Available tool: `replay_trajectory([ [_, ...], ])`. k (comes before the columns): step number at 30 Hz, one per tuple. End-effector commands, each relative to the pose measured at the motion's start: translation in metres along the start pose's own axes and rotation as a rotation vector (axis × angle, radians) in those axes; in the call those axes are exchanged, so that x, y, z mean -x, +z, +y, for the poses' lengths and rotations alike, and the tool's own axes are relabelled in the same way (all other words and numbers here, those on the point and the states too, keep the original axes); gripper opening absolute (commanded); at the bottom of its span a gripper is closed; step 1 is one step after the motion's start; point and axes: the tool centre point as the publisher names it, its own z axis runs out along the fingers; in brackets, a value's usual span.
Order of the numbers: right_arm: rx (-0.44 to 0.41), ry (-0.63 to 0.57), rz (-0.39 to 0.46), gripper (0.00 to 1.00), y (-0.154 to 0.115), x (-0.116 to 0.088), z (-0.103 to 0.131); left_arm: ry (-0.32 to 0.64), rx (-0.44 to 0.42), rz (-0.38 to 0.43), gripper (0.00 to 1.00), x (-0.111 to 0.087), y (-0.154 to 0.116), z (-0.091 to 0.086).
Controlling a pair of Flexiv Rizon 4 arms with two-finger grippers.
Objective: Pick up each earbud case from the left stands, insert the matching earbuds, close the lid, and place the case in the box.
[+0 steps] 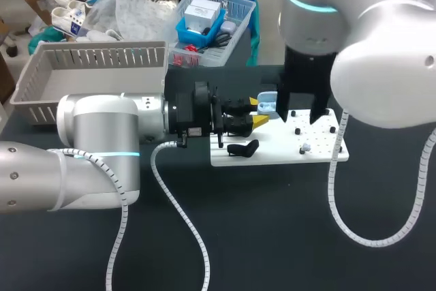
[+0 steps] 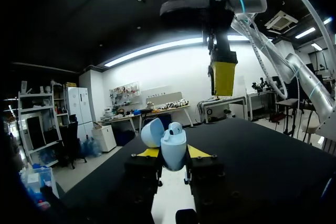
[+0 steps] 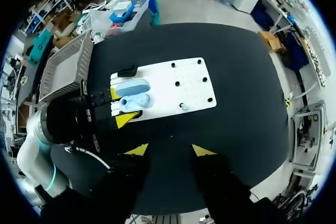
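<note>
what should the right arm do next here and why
Probably lower the open, empty right gripper to the small white earbud on the white perforated board: the left gripper holds the light blue earbud case with its lid open, ready to be filled.

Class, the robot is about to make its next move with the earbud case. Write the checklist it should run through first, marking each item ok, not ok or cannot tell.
1. Left pincer shut on the blue case: ok.
2. Lid of the case open: ok.
3. Case filled and ready to close: cannot tell.
4. Right pincer open and empty, above the white plate: ok.
5. Small white piece, perhaps an earbud, lying on the plate in plain view: ok.
6. Grey box open-topped and unobstructed: ok.
</note>
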Motion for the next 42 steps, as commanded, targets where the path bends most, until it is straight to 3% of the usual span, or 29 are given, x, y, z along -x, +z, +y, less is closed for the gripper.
replay_trajectory([
  [1,0.004,-0.033,-0.026,0.45,0.012,-0.016,-0.016,0.002,0.003,-0.002,0.00,0.000,0.000,0.000],
  [9,0.064,-0.033,0.020,0.46,0.053,-0.025,-0.033,0.002,0.003,-0.002,0.00,0.000,0.000,0.000],
  [22,0.187,0.082,0.033,0.41,0.112,-0.003,-0.036,0.002,0.003,-0.002,0.00,0.000,0.000,0.000],
  [25,0.214,0.108,0.035,0.44,0.127,0.005,-0.038,0.002,0.003,-0.002,0.00,0.000,0.000,0.000],
  [31,0.242,0.141,0.033,0.45,0.143,0.015,-0.040,0.002,0.003,-0.002,0.00,0.000,0.000,0.000],
  [42,0.283,0.169,0.029,0.42,0.148,0.026,-0.033,0.002,0.003,-0.002,0.00,0.000,0.000,0.000],
])
